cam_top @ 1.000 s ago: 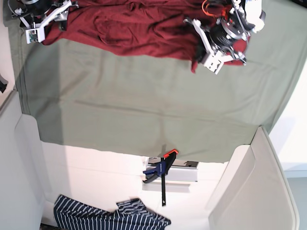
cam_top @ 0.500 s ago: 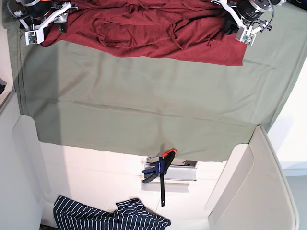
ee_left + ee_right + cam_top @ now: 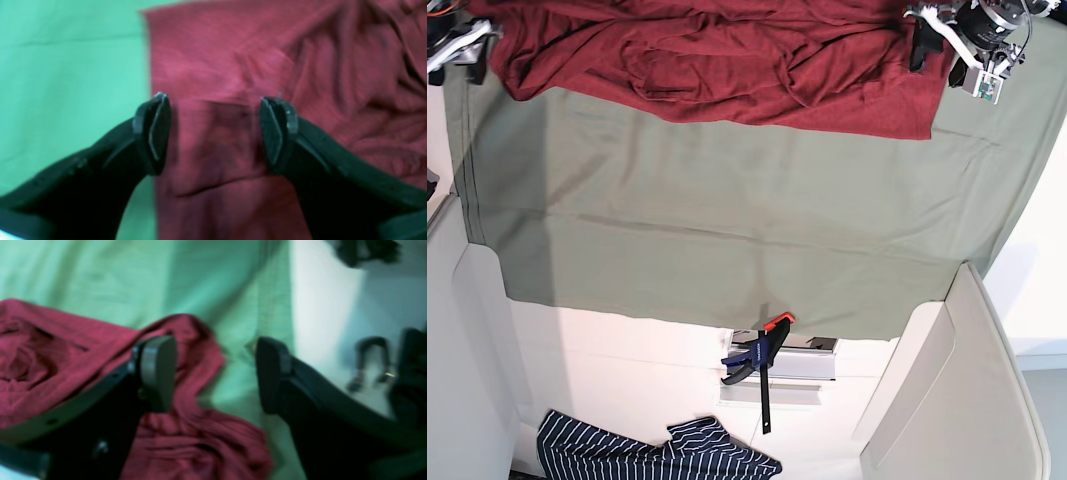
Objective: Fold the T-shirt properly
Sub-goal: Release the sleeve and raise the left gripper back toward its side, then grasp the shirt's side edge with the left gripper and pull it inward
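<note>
On green cloth (image 3: 727, 220), rumpled T-shirt (image 3: 717, 60)

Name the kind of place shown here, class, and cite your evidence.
Probably a robotics lab bench: a green cloth sheet covers the table, a clamp grips its edge, and two grippers work a red T-shirt.

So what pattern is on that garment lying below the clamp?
Navy with thin white stripes; the striped garment shows best in the base view.

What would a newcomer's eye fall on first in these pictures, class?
First, the dark red T-shirt, lying rumpled along the top edge of the sage-green cloth in the base view. Next, the open left gripper poised over the shirt's straight edge. Last, the navy-and-white striped garment at the bottom, beside a clamp.
</note>
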